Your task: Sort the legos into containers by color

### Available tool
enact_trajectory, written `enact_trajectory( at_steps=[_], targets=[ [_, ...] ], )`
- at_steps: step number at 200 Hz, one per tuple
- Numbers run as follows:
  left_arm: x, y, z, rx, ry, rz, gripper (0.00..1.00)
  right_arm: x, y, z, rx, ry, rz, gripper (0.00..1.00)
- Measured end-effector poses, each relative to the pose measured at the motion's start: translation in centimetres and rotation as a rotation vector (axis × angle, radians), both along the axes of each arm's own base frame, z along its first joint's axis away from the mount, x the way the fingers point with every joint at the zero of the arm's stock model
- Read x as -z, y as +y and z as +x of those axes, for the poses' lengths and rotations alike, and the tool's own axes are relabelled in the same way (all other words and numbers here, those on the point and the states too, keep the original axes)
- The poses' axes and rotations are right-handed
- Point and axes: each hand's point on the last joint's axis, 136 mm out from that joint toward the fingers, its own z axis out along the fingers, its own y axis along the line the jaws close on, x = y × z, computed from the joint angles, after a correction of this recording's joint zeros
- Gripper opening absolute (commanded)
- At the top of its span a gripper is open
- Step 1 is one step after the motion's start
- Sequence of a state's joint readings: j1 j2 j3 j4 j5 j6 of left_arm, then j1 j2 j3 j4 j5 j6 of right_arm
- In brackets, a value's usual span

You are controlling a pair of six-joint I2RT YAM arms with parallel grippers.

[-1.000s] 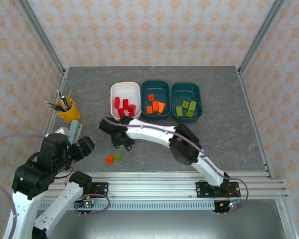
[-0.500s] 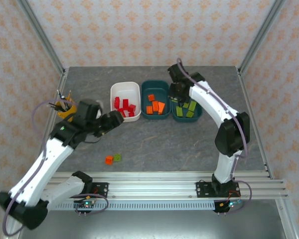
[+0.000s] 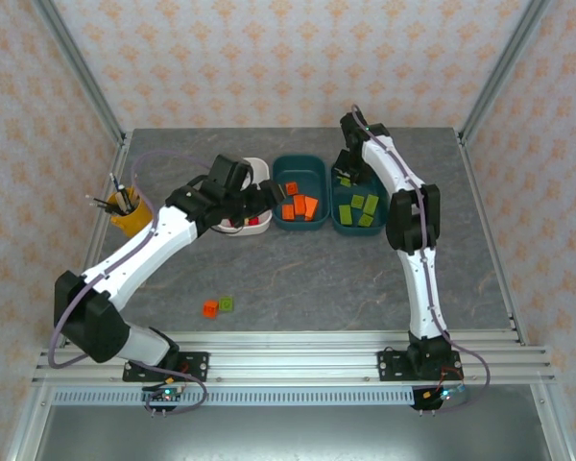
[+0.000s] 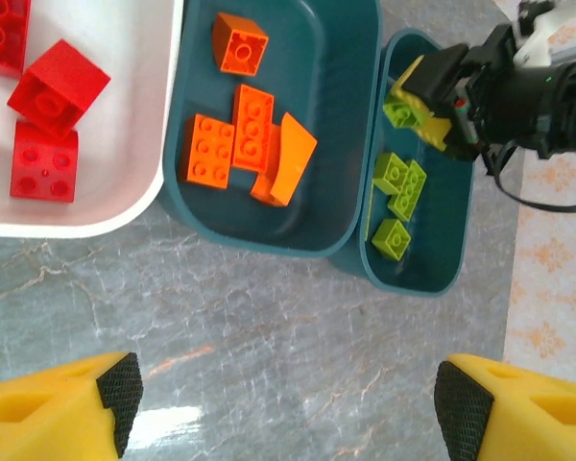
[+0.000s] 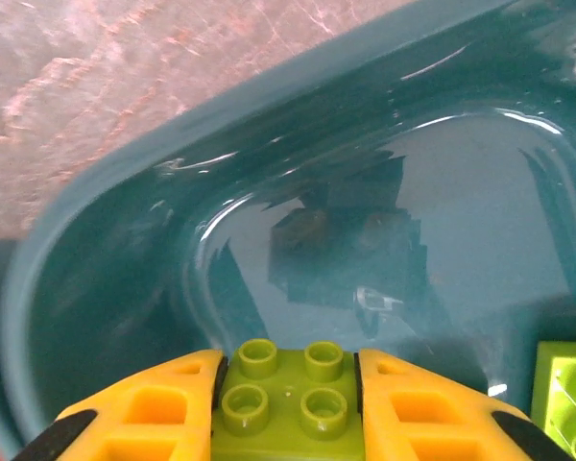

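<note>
Right gripper (image 5: pixel 288 379) pinches green brick (image 5: pixel 288 415) near right tub (image 5: pixel 115 250) wall, upper right of top view; release here may bounce it out; left gripper (image 4: pixel 288 389) spread

Bright, even overhead light, soft shadows, glare streaks on teal tub (image 5: pixel 298 134)

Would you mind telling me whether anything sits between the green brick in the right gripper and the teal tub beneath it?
Nothing visible does. The right gripper holds the green brick over a bare patch of the teal tub; the other green bricks lie off to one side.
</note>
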State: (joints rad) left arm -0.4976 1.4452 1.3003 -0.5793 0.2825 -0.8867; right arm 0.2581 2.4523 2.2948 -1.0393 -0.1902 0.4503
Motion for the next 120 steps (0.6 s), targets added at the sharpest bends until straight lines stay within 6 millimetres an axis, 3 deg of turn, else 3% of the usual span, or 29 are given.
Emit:
enact_trajectory(
  at_steps=[24,61,82,103,120],
  targets=[
    [-0.1,0.3,0.5,-0.020,-0.001,0.020,0.83,1.2,-0.1,-0.4,-0.001,0.040,0.003,0.38],
    [0.5,1.4,0.0,-0.050,0.027,0.072,0.83,1.2,0.0,-0.7,-0.017,0.050,0.003,0.58],
    [0.5,2.5,-0.9,-0.072,0.046,0.107,0.82,0.7,0.1,-0.7,-0.024,0.042,0.003,0.61],
    [-0.7,4.0,-2.4,-0.109,0.041,0.126,0.82,-1.1,0.3,-0.8,-0.041,0.013,0.003,0.60],
    [-1.6,5.5,-4.1,-0.145,0.029,0.127,0.82,-4.7,1.3,-1.1,-0.078,-0.059,0.007,0.60]
  ],
)
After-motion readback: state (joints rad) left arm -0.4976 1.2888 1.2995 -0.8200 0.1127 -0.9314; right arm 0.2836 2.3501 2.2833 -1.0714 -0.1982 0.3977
